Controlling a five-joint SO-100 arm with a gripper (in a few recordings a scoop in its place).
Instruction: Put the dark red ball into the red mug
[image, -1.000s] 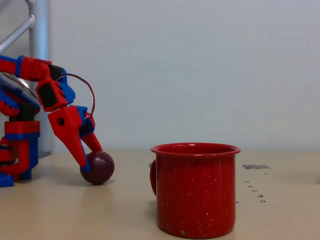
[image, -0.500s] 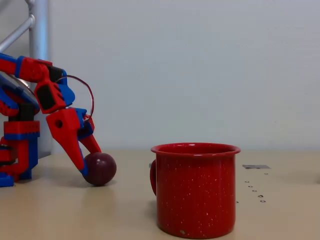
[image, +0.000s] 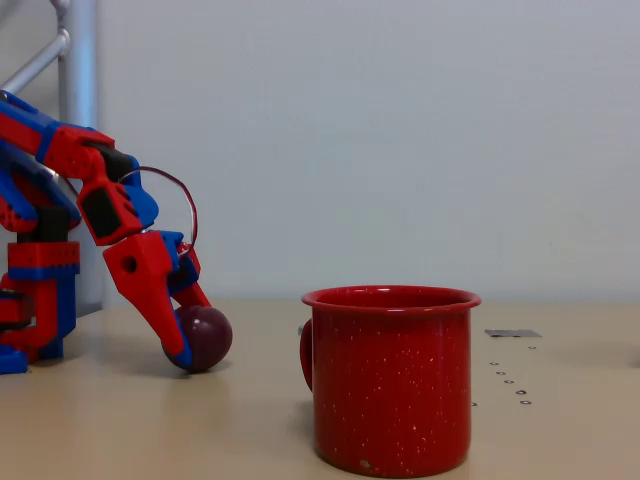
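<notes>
The dark red ball (image: 208, 337) rests on the tan table at the left of the fixed view. My red and blue gripper (image: 195, 333) reaches down over it from the upper left. The near finger (image: 160, 305) covers the ball's left side with its tip almost on the table, and the far finger (image: 196, 293) touches the ball's top. The jaws stand apart at about the ball's width, straddling it. The red mug (image: 392, 380) with white speckles stands upright in the foreground, to the right of the ball, with its handle on the left side.
The arm's base (image: 35, 300) and a metal post (image: 78, 150) stand at the far left. A small metal plate (image: 512, 333) and a row of small holes (image: 508, 380) lie on the table right of the mug. A plain wall runs behind.
My gripper has dropped lower and shifted slightly right, so the near finger now covers more of the ball. The ball has been nudged a little to the right. The mug has not moved.
</notes>
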